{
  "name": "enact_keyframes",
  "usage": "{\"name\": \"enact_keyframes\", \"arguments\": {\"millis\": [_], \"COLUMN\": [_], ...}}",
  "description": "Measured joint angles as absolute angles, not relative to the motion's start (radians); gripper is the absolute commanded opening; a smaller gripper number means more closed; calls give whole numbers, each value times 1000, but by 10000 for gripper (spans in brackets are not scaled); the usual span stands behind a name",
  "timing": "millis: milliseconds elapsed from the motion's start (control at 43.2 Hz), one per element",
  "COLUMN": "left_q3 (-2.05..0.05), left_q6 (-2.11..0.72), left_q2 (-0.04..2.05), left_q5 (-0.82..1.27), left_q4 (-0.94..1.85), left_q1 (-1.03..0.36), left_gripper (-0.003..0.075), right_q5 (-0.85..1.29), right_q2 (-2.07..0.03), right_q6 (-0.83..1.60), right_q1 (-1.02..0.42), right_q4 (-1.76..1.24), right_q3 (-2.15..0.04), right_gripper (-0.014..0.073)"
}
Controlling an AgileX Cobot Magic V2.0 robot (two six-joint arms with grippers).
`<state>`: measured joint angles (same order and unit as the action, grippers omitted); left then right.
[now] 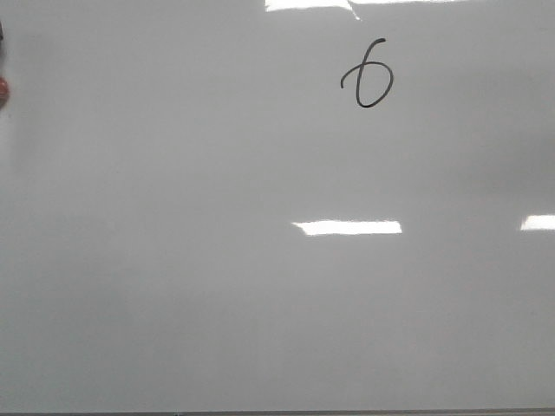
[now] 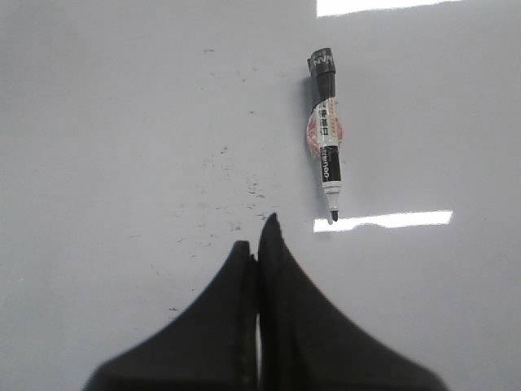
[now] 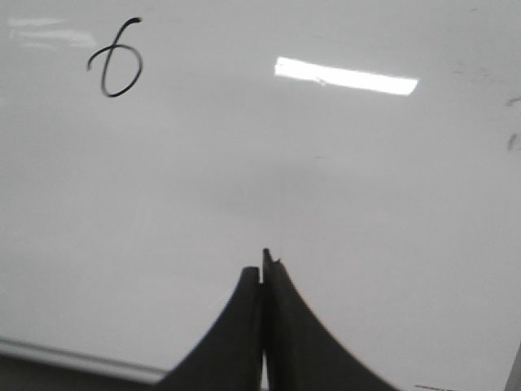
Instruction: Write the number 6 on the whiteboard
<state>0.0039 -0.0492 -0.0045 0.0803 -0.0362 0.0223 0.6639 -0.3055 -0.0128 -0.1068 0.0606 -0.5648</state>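
The whiteboard (image 1: pixel 217 303) fills the front view, glossy white-grey with bright rectangular reflections. A small black hand-drawn number 6 (image 1: pixel 368 75) sits on it at the upper right; it also shows in the right wrist view (image 3: pixel 116 59). A black-and-white marker (image 2: pixel 326 134) lies uncapped on the board in the left wrist view, just beyond my left gripper (image 2: pixel 258 236), which is shut and empty. My right gripper (image 3: pixel 264 265) is shut and empty above bare board, well away from the 6. Neither gripper shows in the front view.
The board's thin dark bottom edge (image 1: pixel 277 412) runs along the front. Its edge also shows in the right wrist view (image 3: pixel 73 354). Faint ink specks (image 2: pixel 220 204) dot the board near the marker. A red and dark object (image 1: pixel 3 87) peeks in at the front view's left edge.
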Motion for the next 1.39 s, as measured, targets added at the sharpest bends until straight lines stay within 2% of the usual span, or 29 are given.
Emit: {"name": "enact_keyframes", "arguments": {"millis": [208, 371, 509, 1158, 1389], "left_q3": [4, 4, 4, 4, 4], "left_q6": [-49, -49, -49, -49, -49], "left_q2": [-5, -5, -5, -5, -5], "left_q5": [80, 80, 80, 80, 80], "left_q4": [-36, -36, -36, -36, -36], "left_q1": [22, 22, 22, 22, 22], "left_gripper": [-20, -20, -20, -20, -20], "right_q5": [428, 245, 118, -50, -52], "right_q2": [-102, 2, 9, 11, 11], "right_q6": [-13, -13, -13, -17, -15], "right_q1": [23, 48, 52, 52, 4], "right_q4": [61, 41, 12, -52, -54], "right_q3": [-291, -92, 9, 26, 26], "right_gripper": [-68, -68, -68, -68, -68]}}
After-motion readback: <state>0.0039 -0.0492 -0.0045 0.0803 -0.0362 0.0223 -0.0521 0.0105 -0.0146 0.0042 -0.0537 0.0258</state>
